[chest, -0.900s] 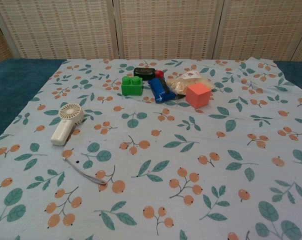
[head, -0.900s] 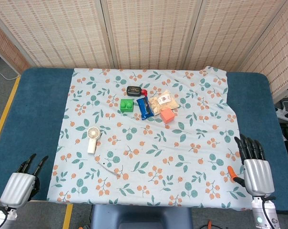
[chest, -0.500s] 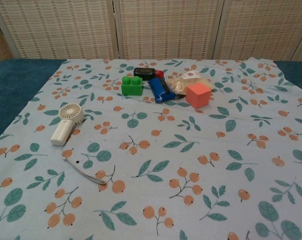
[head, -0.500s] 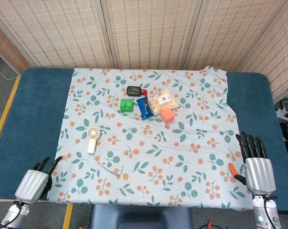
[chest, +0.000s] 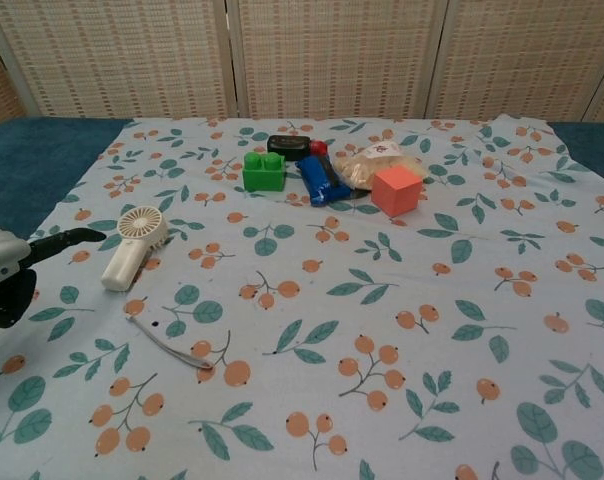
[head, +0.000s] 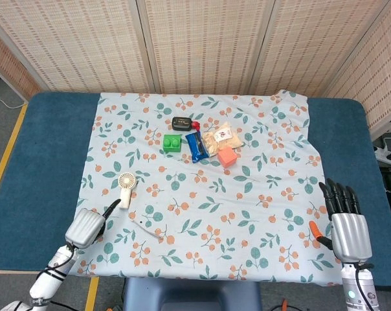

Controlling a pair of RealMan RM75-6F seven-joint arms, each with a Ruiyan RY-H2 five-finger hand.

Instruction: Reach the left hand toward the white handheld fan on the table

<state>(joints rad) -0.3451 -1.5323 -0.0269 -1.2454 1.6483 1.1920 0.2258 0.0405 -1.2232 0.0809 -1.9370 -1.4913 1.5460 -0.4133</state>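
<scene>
The white handheld fan (head: 125,188) lies on the floral cloth, round head away from me and handle toward me; the chest view shows the fan (chest: 134,244) at the left. My left hand (head: 89,225) hovers just short and left of the fan's handle, holding nothing, its dark fingers stretched toward it without touching. In the chest view the left hand (chest: 10,270) enters from the left edge. My right hand (head: 346,223) stays at the table's right front, fingers straight and apart, empty.
A thin white strap (head: 147,227) lies just right of the left hand. At the cloth's far middle sit a green brick (head: 172,142), a blue packet (head: 196,146), a snack bag (head: 220,139), an orange cube (head: 228,156) and a black case (head: 182,122).
My left hand has moved right and forward from the table's front-left corner onto the cloth, closing on the fan, and has entered the chest view. The right hand has barely moved.
</scene>
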